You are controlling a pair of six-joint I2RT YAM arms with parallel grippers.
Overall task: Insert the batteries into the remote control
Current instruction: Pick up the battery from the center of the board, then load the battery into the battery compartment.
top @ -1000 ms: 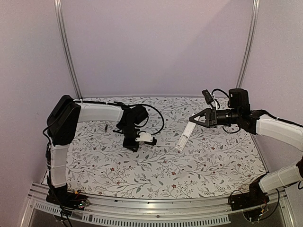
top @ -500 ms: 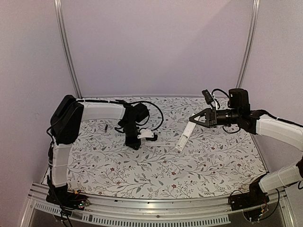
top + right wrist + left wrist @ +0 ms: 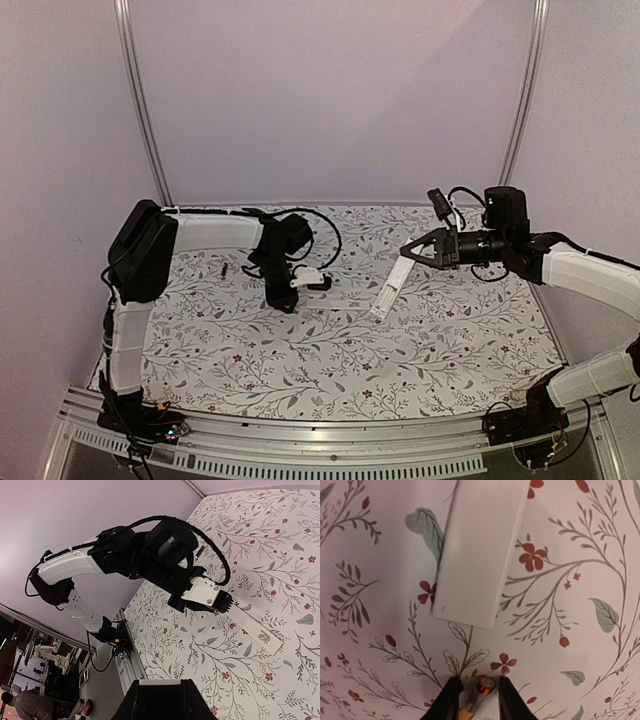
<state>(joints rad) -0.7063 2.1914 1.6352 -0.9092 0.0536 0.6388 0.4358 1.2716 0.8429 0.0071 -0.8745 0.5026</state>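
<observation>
My left gripper (image 3: pixel 285 304) points down at the table, part open around a brass and orange battery (image 3: pixel 482 687) between its fingers (image 3: pixel 475 682). A small blackish battery (image 3: pixel 225 270) lies on the cloth to its left. My right gripper (image 3: pixel 404 252) is shut on the upper end of the white remote control (image 3: pixel 388 290). The remote slants down to the left, its lower end on or near the cloth. In the right wrist view only the remote's white edge (image 3: pixel 161 681) shows between the fingers (image 3: pixel 161 686).
A thin flat white cover piece (image 3: pixel 345 304) lies on the cloth just right of my left gripper. It is close ahead in the left wrist view (image 3: pixel 480 550) and shows small dark print near one end (image 3: pixel 257 627). The table has a floral cloth (image 3: pixel 300 370).
My left gripper has moved a little away. The right arm and the remote have not moved.
</observation>
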